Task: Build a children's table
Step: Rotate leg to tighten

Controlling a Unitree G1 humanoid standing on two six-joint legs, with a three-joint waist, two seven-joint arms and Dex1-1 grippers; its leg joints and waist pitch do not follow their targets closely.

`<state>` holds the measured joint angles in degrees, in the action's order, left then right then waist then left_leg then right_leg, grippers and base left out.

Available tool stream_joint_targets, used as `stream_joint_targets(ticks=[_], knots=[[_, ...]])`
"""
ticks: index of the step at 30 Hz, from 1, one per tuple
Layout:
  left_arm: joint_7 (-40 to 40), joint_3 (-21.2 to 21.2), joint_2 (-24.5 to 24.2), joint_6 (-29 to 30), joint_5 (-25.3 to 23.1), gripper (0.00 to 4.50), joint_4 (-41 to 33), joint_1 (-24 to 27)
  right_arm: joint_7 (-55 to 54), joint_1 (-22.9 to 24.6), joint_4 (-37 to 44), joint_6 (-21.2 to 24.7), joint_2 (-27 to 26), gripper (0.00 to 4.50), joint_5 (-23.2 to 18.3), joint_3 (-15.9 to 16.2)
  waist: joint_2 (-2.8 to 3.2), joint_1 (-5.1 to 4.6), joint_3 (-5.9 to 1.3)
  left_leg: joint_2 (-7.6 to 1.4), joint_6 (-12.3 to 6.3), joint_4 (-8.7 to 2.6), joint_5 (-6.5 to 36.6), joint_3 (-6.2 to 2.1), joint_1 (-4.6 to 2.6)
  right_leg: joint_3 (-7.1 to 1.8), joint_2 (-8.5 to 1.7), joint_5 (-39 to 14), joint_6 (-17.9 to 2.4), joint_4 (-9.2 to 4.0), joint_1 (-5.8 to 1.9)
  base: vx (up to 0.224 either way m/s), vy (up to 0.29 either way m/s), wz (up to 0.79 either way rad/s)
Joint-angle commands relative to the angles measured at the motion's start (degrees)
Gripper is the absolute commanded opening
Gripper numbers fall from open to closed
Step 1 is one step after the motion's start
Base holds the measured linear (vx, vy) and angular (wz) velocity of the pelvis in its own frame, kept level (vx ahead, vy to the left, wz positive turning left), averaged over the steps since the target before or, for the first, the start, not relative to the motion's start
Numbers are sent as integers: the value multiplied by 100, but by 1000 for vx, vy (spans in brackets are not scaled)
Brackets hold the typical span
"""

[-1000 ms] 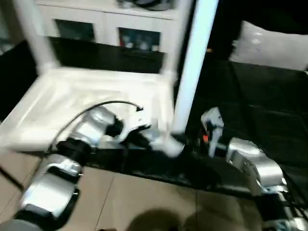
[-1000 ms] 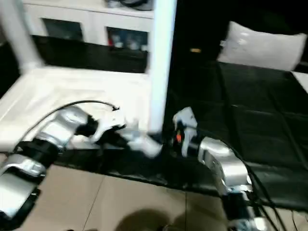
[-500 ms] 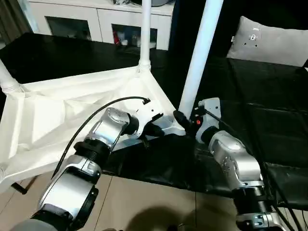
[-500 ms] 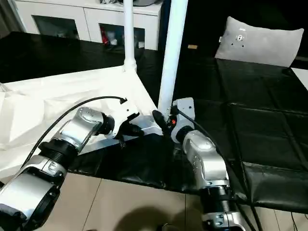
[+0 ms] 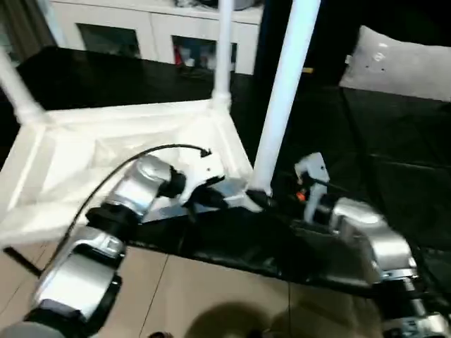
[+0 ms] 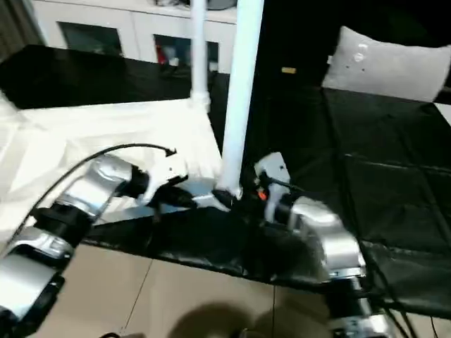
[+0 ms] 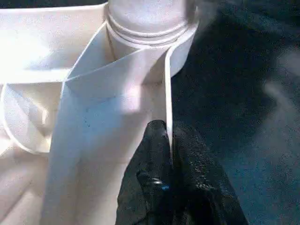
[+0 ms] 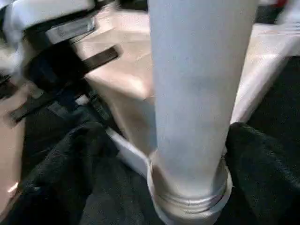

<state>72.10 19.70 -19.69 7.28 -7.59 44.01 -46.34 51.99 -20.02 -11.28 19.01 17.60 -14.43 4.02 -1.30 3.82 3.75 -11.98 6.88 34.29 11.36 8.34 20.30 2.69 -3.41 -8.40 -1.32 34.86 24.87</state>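
The children's table lies upside down: its white top [image 5: 106, 141] rests on black matting with the ribbed underside up. A long white leg [image 5: 282, 91] stands in the near right corner socket. Another leg [image 5: 224, 49] stands at the far corner, and a third leg [image 5: 17, 91] at the left. My left gripper [image 5: 215, 199] is shut on the top's thin rim [image 7: 165, 84] just beside that near socket, its fingers [image 7: 154, 154] pinching the wall. My right gripper [image 5: 273, 201] sits at the base of the near leg [image 8: 197, 93], open, with a finger on either side of it.
A white cabinet with glass doors [image 5: 141, 28] stands at the back. A grey-white pillow [image 5: 398, 63] lies at the far right on the black matting [image 5: 380, 141]. Tan floor [image 5: 211, 296] runs along the front. A black cable [image 5: 141, 158] arcs over my left forearm.
My right gripper's fingers have spread apart around the near leg's base. The left gripper stays clamped on the rim. The camera has shifted and tilted.
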Motion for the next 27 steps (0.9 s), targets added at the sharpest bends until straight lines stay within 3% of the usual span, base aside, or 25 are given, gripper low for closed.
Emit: stream_joint_targets(ticks=[1,7,12,13,15,27], knots=[[429,147,-38,-377,64,0,-200,-197,487,-2,113,-39,192,447,-103,157,17,29,-458,-5,-387,-369,775,107,29,-193,-310,-1302,-1164,-410,-485,0,0,0],[1082,481,-238,-1098,-99,0,-39,-229,1513,-141,-64,-208,719,447,-63,569,-1,159,-449,-21,-368,-368,834,119,6,-193,-326,-1470,-1120,-417,-462,0,0,0],[1651,611,-309,-1371,-16,0,-98,-182,2101,-276,-247,-315,850,447,-130,682,-25,209,-450,-33,-340,-366,811,124,22,-187,-335,-1655,-1059,-417,-457,0,0,0],[1701,626,-314,-1415,-6,0,-99,-183,2162,-302,-275,-306,868,420,-147,705,-23,224,-451,-38,-331,-366,793,122,21,-186,-336,-1637,-1065,-409,-454,0,0,0],[1776,656,-317,-1514,2,0,-94,-198,2303,-366,-355,-255,885,413,-204,744,-54,241,-451,-35,-331,-361,759,126,24,-186,-333,-1608,-1052,-393,-457,0,0,0],[2018,693,-356,-1730,19,0,-55,-215,2738,-587,-666,-91,922,316,-227,887,-68,256,-461,-31,-327,-353,651,127,39,-173,-330,-1602,-1019,-382,-458,0,0,0]])
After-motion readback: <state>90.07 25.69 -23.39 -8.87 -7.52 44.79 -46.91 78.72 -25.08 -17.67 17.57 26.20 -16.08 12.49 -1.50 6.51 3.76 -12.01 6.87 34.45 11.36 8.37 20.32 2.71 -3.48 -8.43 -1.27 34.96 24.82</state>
